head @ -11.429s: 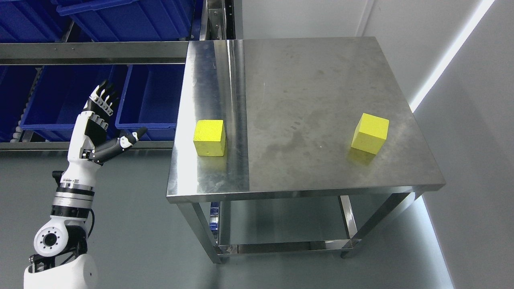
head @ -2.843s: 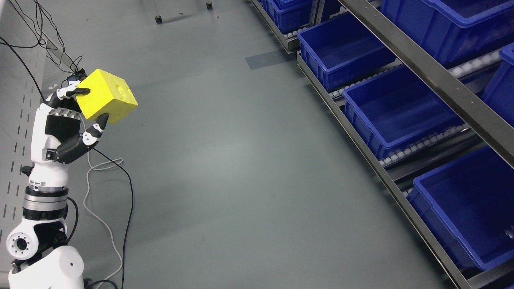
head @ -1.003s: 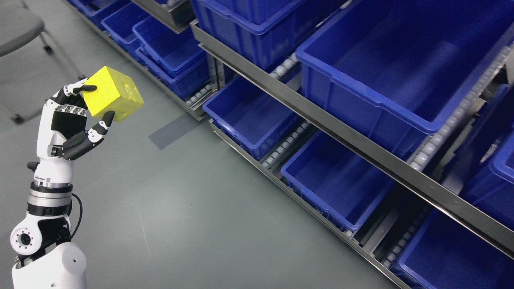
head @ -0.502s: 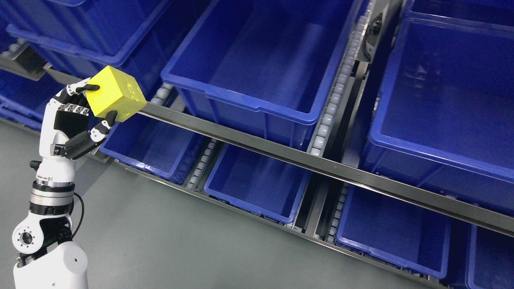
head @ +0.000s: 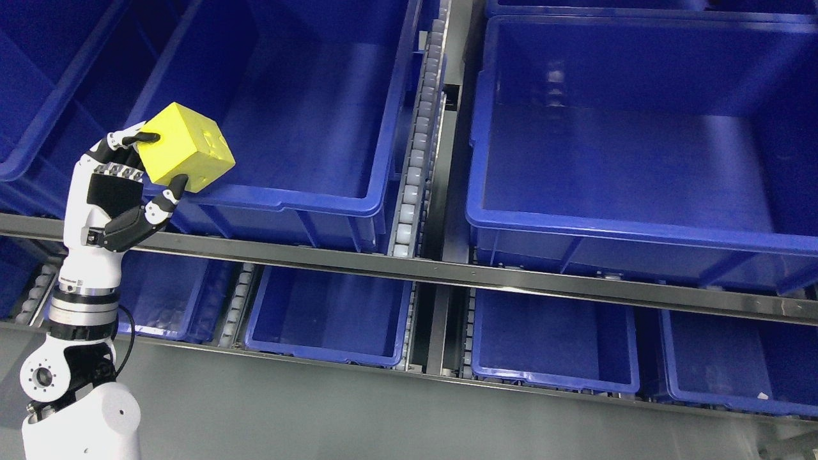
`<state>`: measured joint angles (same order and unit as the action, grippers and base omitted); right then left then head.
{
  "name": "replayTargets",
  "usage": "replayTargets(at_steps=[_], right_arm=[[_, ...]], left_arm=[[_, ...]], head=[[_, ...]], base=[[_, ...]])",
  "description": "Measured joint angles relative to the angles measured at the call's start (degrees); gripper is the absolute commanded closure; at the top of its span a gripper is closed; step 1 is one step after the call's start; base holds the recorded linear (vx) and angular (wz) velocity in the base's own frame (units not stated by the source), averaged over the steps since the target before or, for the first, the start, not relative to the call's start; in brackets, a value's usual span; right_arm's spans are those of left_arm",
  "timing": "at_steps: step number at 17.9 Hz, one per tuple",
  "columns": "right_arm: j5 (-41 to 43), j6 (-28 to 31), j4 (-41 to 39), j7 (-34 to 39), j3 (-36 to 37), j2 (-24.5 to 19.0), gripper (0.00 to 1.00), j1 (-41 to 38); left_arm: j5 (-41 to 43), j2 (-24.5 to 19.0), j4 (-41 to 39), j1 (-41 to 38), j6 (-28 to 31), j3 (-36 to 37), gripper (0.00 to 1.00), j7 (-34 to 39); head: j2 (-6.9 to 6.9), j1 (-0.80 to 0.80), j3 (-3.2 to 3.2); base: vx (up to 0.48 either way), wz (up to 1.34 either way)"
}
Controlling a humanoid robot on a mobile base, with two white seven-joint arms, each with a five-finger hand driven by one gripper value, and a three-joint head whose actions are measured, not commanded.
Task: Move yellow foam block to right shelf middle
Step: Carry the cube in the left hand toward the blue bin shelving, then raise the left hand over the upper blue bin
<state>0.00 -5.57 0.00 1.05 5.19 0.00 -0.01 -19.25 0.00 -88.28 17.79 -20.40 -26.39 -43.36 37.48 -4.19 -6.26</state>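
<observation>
yellow block [head: 185,155] clamped between thumb and fingers of my left hand [head: 118,191], held up over the near left corner of a blue bin [head: 307,198]. i'd keep the pinch firm, swing right across the steel rail [head: 447,273], release low inside the target bin.

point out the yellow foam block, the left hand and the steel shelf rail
yellow foam block [head: 182,150], head view, on its top face
left hand [head: 112,195], head view, on the black palm panel
steel shelf rail [head: 447,273], head view, mid-length on its front face
</observation>
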Motion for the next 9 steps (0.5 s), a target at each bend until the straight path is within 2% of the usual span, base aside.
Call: replayTargets(at_steps=[4,9], right_arm=[[0.0,0.0,0.0,0.0,0.0,0.0,0.0,0.0],[0.0,0.1,0.0,0.0,0.0,0.0,0.0,0.0]], left_arm=[[0.0,0.0,-0.2,2.1,1.9,0.2,0.86,-0.1],[2.0,-0.7,-1.4,9.0,14.5,0.6,0.86,0.1]], head=[[0.0,0.0,0.0],[0.0,0.0,0.0]], base=[[0.037,-0.33],[0.018,-0.12]])
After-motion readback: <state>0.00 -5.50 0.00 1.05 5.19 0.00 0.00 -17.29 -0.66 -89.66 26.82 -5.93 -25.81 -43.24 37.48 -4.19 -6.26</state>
